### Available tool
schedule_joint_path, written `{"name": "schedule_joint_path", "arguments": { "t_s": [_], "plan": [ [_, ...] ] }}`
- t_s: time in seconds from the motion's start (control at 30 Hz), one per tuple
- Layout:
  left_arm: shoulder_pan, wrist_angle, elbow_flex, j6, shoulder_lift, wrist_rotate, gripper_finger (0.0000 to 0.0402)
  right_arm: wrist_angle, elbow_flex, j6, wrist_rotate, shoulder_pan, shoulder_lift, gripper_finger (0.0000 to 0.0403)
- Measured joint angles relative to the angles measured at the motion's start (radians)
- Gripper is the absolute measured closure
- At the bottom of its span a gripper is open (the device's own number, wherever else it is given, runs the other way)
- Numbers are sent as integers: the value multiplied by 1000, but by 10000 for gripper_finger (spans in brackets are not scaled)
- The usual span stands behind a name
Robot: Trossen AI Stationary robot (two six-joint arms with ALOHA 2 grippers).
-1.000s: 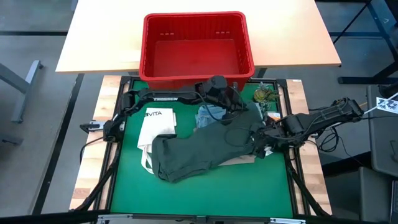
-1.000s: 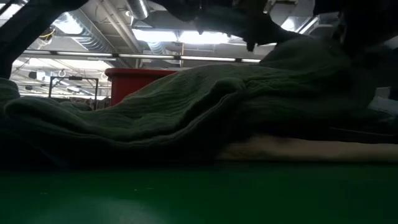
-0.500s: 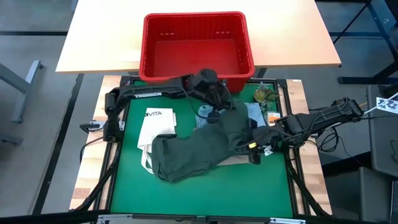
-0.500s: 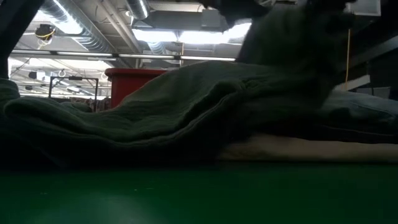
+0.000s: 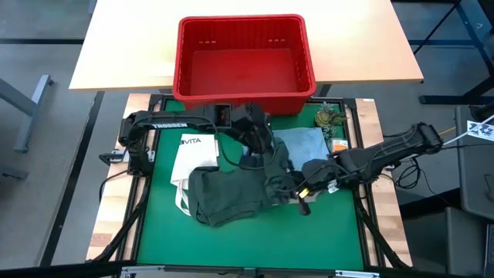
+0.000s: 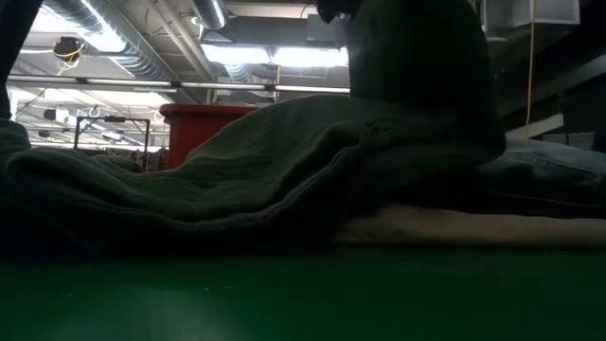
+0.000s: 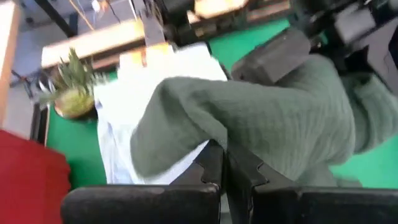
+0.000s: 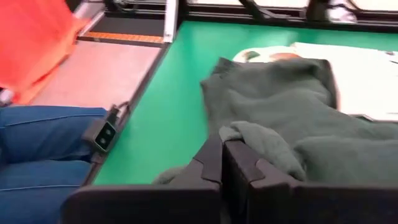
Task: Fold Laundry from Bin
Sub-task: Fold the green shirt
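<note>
Green matting covers your worktop point(image 5: 231, 239), with a pale wooden table point(image 5: 123, 46) butted against its far edge. On that table, beyond both end effectors, sits the red bin point(image 5: 245, 58), and nothing shows inside it from above. Your dark olive-green garment point(image 5: 231, 193) is the biggest piece of laundry out: it lies bunched across the middle of the mat, its right-hand part lifted and drawn into a fold between the two arms. Your left end effector point(image 5: 272, 164) is closed tight on the upper edge of that fold; the left wrist view shows its fingers point(image 7: 214, 163) pinched together on the ribbed green cloth. Your right end effector point(image 5: 297, 193) sits just beside it, nearer you, likewise clamped on a bunched edge of the same garment (its fingers point(image 8: 217, 155) meet with cloth between them). Beyond the right end effector lies a light blue piece point(image 5: 305, 143), flat on the mat. On the far side of the left end effector from the right one, a white tote bag point(image 5: 193, 154) peeks out from under the green garment. A small potted succulent point(image 5: 328, 117) rests at the mat's far right corner.
</note>
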Motion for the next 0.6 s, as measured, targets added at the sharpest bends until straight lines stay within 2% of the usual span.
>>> {"name": "schedule_joint_path", "arguments": {
  "t_s": [0.27,0.37,0.5,0.6],
  "plan": [
    [-77,-218,0,-43,-60,-68,401,225,0,-29,-71,0,122,402],
    [-104,-274,0,-87,-78,-74,401,320,0,-29,-114,0,168,402],
    [-140,-375,0,-168,-93,-132,401,434,0,-28,-168,0,239,402],
    [-166,-449,0,-230,-93,-151,401,528,0,-27,-175,0,290,402]
  ]
}}
